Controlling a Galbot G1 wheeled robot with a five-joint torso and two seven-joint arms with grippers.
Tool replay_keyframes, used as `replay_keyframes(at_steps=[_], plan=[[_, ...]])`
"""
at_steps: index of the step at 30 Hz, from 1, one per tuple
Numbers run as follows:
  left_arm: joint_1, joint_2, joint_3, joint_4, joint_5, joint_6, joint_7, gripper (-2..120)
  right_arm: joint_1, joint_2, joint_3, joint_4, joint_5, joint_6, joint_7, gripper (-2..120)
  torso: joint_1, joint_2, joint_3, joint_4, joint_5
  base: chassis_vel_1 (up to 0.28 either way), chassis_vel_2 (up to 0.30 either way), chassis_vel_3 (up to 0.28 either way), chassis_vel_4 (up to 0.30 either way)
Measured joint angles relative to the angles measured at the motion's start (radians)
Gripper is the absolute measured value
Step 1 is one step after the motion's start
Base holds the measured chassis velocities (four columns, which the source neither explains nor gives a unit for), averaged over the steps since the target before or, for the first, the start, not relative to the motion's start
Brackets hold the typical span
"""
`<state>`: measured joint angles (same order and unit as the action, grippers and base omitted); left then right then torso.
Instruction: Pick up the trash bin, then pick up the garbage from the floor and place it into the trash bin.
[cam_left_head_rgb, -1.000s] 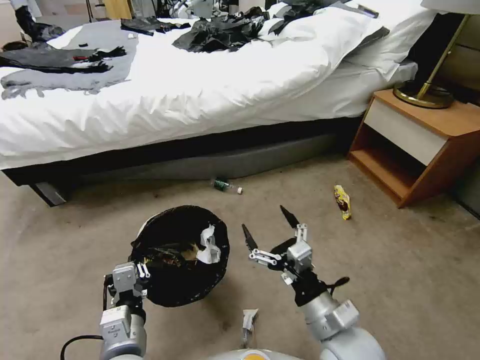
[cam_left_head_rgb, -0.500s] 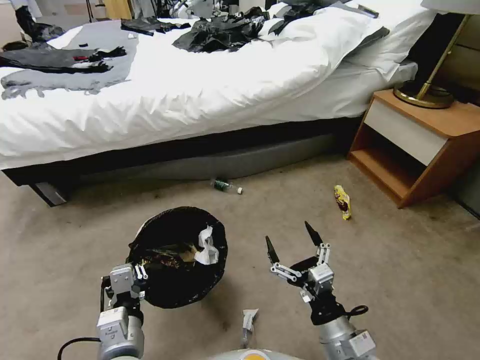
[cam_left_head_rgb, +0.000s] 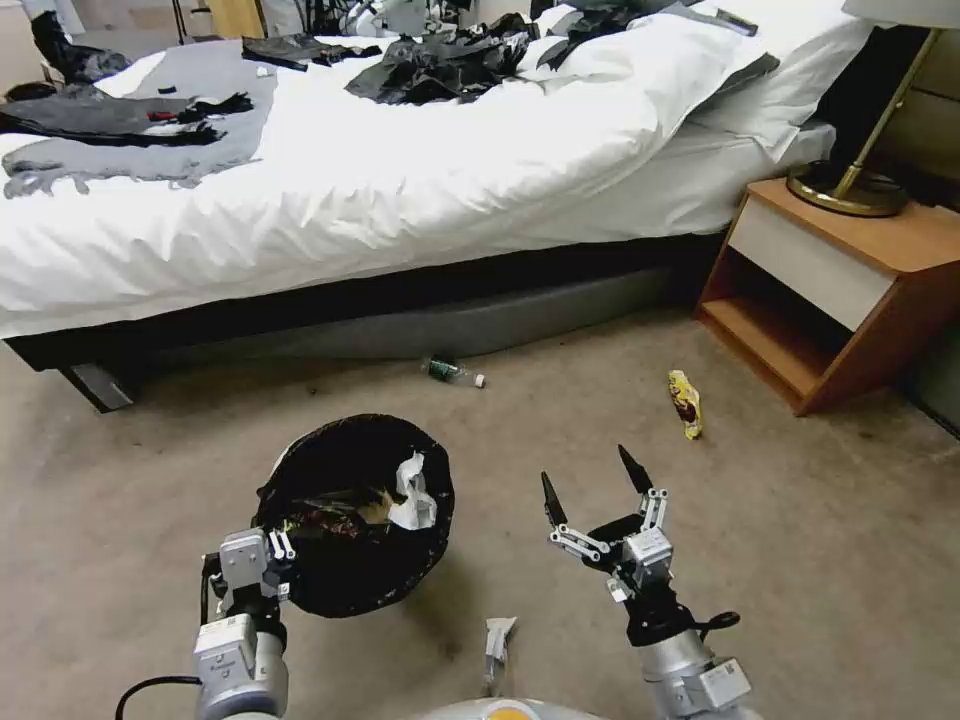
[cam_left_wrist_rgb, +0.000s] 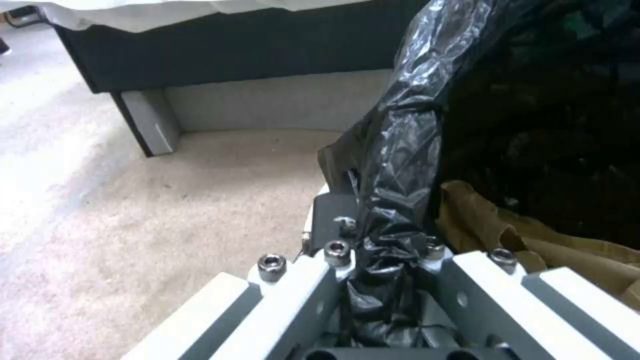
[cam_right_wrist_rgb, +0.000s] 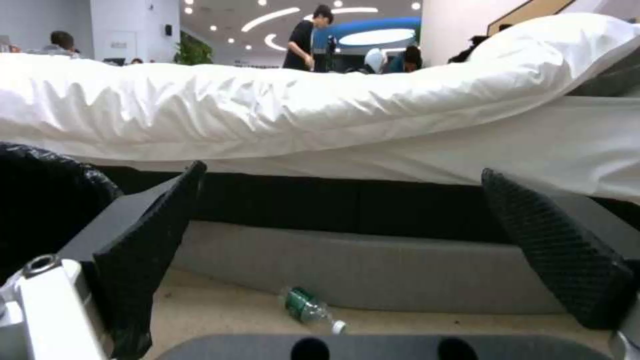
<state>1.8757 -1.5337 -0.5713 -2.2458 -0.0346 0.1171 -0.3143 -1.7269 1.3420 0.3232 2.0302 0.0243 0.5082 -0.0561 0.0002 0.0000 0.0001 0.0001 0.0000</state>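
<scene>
The trash bin (cam_left_head_rgb: 345, 428), white with a black bag liner, is tilted off the carpet in front of me. My left gripper (cam_left_head_rgb: 275, 560) is shut on its near rim, pinching the black liner (cam_left_wrist_rgb: 387, 270). White paper (cam_left_head_rgb: 415, 495) and brown cardboard (cam_left_wrist_rgb: 507, 235) lie inside the bin. To the right of the bin my right gripper (cam_left_head_rgb: 587, 472) stands open and empty, pointing toward the bed. Garbage on the floor: a green-labelled bottle (cam_left_head_rgb: 452, 372) (cam_right_wrist_rgb: 308, 309) by the bed base, a yellow wrapper (cam_left_head_rgb: 685, 403) near the nightstand, and a white scrap (cam_left_head_rgb: 497, 640) close to my base.
A bed (cam_left_head_rgb: 400, 180) with white bedding and dark clothes spans the back. A wooden nightstand (cam_left_head_rgb: 840, 290) with a brass lamp base (cam_left_head_rgb: 845, 190) stands at the right. Open carpet lies between the bin and the nightstand.
My right gripper has drawn back from beside the bin, moving right and toward me, staying open. The bin and the left gripper have barely shifted.
</scene>
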Motion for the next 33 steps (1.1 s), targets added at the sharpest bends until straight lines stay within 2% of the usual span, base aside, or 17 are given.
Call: replay_keyframes(at_steps=[9, 10, 12, 25, 28, 33], plan=[[0.001, 0.0, 0.0, 0.0, 0.0, 0.0, 0.0, 0, 0.004, -0.002, 0.0, 0.0, 0.006, -0.003, -0.001, 100, 0.0, 0.0, 0.0, -0.0006, 0.0, 0.123, -0.104, -0.108, 0.123], [0.001, 0.0, 0.0, 0.0, 0.0, 0.0, 0.0, 0, 0.007, -0.002, 0.0, 0.0, 0.007, -0.003, -0.002, 100, 0.0, 0.0, 0.0, 0.0004, 0.0002, 0.084, -0.066, -0.117, 0.143], [0.001, 0.0, 0.0, 0.0, 0.0, 0.0, 0.0, 0, 0.01, -0.002, 0.0, 0.0, 0.007, -0.002, -0.002, 100, 0.0, 0.0, 0.0, 0.0002, 0.0, 0.084, -0.066, -0.087, 0.102], [0.004, 0.001, 0.0, -0.01, 0.0, 0.0, 0.0, 0, 0.038, -0.014, 0.0, 0.01, 0.009, -0.018, -0.005, 100, 0.0, 0.0, 0.0, -0.0001, 0.0, 0.003, 0.001, -0.004, 0.001], [0.004, 0.001, -0.001, -0.012, 0.0, 0.0, 0.0, 0, 0.059, -0.026, -0.004, 0.013, 0.009, -0.049, -0.002, 100, 0.0, 0.0, 0.0, -0.0001, -0.0001, 0.0, 0.0, 0.0, 0.0], [0.005, 0.002, -0.002, -0.022, 0.0, 0.0, 0.0, 0, 0.144, -0.06, -0.06, 0.02, 0.043, -0.202, 0.043, 100, 0.0, 0.0, 0.0, -0.0001, 0.0, 0.0, 0.0, 0.0, 0.0]])
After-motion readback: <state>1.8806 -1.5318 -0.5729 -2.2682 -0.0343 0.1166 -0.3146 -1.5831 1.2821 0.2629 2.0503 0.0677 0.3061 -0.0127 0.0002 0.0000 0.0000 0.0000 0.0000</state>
